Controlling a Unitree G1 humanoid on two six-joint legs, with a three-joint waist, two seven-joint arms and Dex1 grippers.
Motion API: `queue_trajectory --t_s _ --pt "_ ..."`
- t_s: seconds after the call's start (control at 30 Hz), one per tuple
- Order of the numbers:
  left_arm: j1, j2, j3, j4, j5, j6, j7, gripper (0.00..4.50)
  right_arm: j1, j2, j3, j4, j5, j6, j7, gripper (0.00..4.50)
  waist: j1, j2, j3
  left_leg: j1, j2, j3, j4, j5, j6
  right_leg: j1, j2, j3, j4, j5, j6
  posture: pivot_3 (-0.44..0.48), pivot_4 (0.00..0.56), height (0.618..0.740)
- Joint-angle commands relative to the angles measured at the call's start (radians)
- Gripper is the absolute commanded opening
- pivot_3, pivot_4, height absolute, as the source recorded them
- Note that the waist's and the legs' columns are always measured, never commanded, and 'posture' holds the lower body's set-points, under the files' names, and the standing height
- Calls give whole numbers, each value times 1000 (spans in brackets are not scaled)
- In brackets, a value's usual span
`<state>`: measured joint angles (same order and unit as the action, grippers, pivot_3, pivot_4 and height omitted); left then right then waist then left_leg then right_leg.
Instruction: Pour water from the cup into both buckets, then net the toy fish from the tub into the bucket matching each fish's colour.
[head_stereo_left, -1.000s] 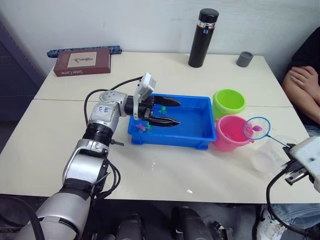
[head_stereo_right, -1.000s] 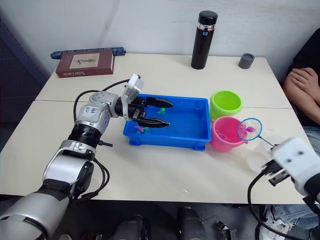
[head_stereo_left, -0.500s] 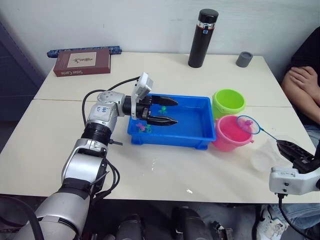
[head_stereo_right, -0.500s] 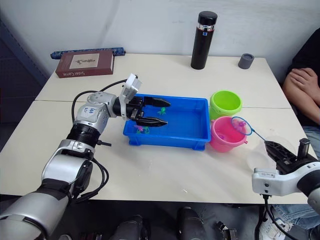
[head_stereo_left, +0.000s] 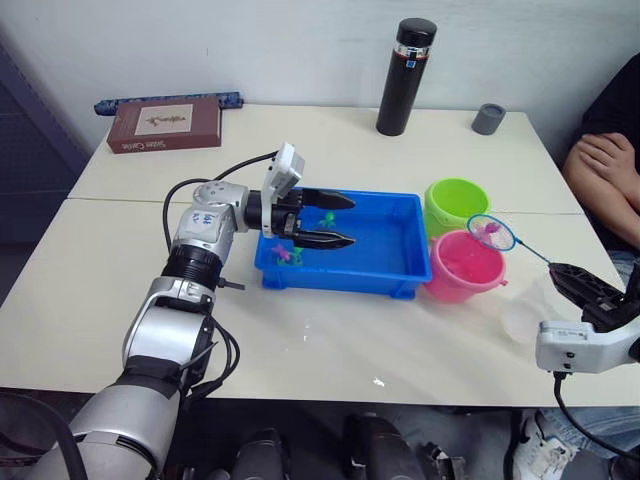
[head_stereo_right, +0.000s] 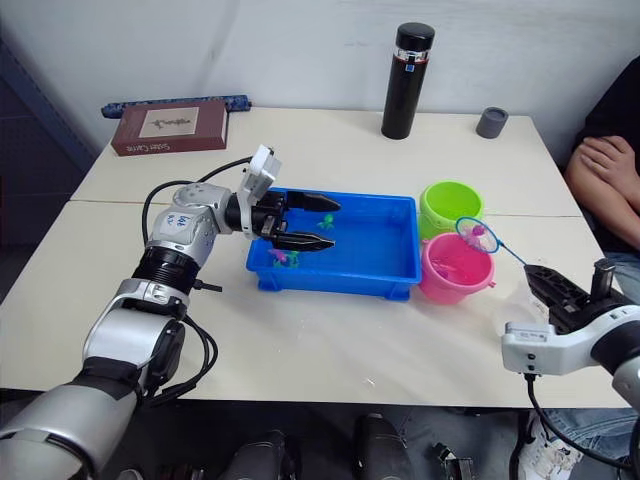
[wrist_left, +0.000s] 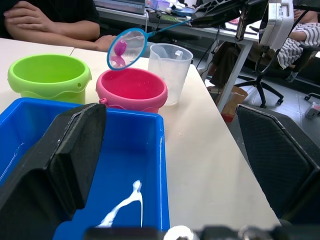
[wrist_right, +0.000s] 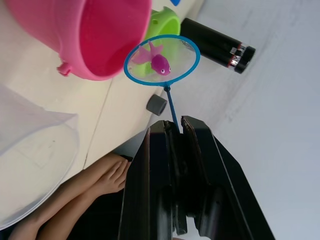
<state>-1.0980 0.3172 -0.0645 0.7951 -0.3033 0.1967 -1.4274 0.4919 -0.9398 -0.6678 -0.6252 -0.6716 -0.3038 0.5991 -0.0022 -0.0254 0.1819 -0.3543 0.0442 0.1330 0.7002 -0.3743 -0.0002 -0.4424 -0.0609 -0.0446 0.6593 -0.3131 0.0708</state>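
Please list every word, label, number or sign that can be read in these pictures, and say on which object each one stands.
Flat brown book at the table's far left corner: pale cover label with print, too small to read.
Left arm's grey forearm: blue markings, too blurred to read.
Tall black flask: narrow band near the cap, no legible text.
Right gripper's white housing: small printed marks, too small to read.

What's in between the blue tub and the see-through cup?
The pink bucket stands between the tub and the cup, as the left eye view shows. The net with a pink fish hangs over its far rim.
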Motion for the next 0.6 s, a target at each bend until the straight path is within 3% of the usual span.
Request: queue_trajectory --t_s 0.03,0.37,0.6 --pt "-28 2 17 -12 2 -13 6 4461 -8 13 -11 -10 -2 -20 9 0 0 0 0 0 0 0 0 0 0 0 0 0 0 0 0 0 150 740" --pt "-34 -3 24 -9 4 -14 15 4461 -107 44 -52 -6 8 53 34 0 -2 0 0 1 0 1 1 0 0 0 0 1 1 0 0 0 150 740" --pt "-38 -7 23 -6 5 -16 15 4461 -31 64 14 -37 17 -23 85 0 0 0 0 1 0 2 0 0 0 0 0 1 1 0 0 0 150 740"
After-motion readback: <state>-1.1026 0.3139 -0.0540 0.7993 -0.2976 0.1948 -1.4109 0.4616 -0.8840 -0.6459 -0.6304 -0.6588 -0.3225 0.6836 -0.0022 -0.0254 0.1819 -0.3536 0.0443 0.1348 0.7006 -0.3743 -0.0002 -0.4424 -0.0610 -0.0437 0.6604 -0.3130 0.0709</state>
